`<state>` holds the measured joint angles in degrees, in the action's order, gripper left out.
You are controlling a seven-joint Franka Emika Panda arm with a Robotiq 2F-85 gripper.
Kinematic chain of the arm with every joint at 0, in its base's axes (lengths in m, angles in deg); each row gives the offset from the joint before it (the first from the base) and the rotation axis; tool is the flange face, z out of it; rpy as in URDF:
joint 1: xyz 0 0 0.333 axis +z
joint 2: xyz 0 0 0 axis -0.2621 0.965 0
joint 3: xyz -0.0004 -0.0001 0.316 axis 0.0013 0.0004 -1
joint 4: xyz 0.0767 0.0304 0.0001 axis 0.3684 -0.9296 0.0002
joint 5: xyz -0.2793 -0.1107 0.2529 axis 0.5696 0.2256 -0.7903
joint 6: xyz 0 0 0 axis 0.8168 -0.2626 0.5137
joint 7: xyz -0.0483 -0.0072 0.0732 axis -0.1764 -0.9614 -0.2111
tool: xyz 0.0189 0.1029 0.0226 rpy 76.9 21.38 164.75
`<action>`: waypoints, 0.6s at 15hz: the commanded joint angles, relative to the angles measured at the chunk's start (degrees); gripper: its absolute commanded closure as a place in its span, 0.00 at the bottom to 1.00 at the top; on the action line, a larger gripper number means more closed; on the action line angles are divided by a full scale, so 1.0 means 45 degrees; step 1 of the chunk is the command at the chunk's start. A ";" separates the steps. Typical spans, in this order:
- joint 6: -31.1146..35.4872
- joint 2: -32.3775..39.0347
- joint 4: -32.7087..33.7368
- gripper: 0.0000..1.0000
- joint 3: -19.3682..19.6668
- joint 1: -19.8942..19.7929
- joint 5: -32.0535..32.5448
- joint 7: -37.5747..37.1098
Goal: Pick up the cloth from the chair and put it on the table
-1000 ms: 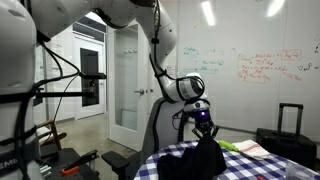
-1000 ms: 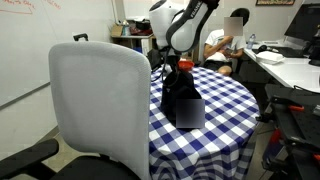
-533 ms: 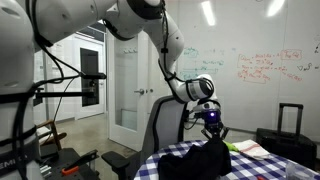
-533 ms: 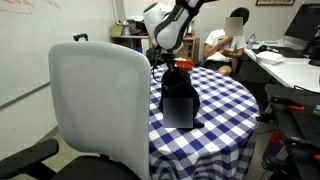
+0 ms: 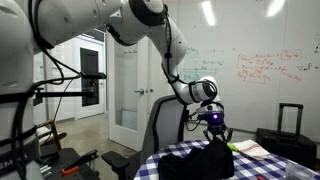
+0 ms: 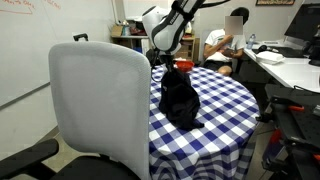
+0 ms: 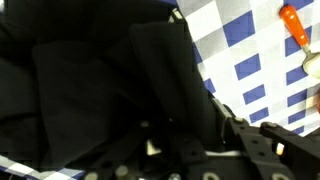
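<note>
A black cloth (image 6: 180, 98) rests in a slumped heap on the round table with a blue and white checked cover (image 6: 228, 100). It shows in both exterior views (image 5: 205, 160) and fills most of the wrist view (image 7: 100, 70). My gripper (image 6: 172, 64) sits at the cloth's top edge and is opening. The gripper also shows just above the heap (image 5: 214, 130), and its dark fingers are at the bottom of the wrist view (image 7: 190, 135). The grey office chair (image 6: 95, 105) stands empty in front of the table.
A person (image 6: 225, 40) sits at a desk behind the table. A green item and a white towel lie on the table (image 5: 165, 160) beside the cloth. An orange-handled tool (image 7: 295, 25) lies on the checked cover. A black suitcase (image 5: 288, 120) stands by the whiteboard.
The cloth was already slumped in a heap on the table, with its top held in my gripper; now the gripper is opening. My gripper shifted further over the table.
</note>
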<state>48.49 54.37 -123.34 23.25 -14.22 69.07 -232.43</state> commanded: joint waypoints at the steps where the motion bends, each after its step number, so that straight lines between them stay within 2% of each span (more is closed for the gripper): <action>1: 0.0570 -0.0576 -0.0659 0.33 0.0130 0.0031 -0.0161 -0.0095; 5: 0.1275 -0.1256 -0.1382 0.04 0.0215 -0.0056 -0.0539 -0.0494; 6: 0.1483 -0.1499 -0.1628 0.00 0.0219 -0.0086 -0.0662 -0.0611; 9: 0.2010 -0.2217 -0.2446 0.00 0.0309 -0.0131 -0.1063 -0.1120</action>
<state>54.87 48.99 -128.89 24.30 -14.83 66.45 -234.98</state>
